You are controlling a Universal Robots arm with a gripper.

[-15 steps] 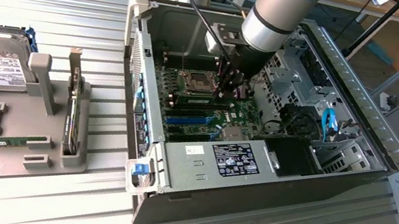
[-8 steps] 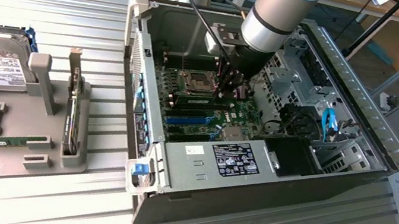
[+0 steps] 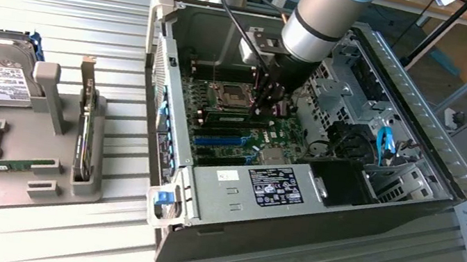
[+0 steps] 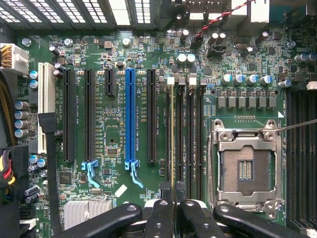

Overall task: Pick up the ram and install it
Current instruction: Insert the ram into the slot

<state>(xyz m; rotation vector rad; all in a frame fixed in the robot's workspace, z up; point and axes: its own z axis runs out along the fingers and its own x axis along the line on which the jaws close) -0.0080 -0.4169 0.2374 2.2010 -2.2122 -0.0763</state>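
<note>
Gripper [image 4: 173,192]: mine, clenched on the ram [image 4: 172,134], which I see edge-on.
Ram's place: centre of the exterior view, inside the computer case [image 3: 242,252], along a memory slot beside the processor socket [image 4: 246,168].
Seated or not: cannot tell.

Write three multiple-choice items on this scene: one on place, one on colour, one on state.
1. Relative to the computer case, the hand is: A beside it; B inside it, above the motherboard; C under it.
2. The long coloured slot is: A red; B blue; C yellow.
3. The processor socket is: A empty; B holding a chip; C under a cooler.
Answers: B, the arm reaches down into the case; B, it stands blue among black slots; A, its bare contacts show.
</note>
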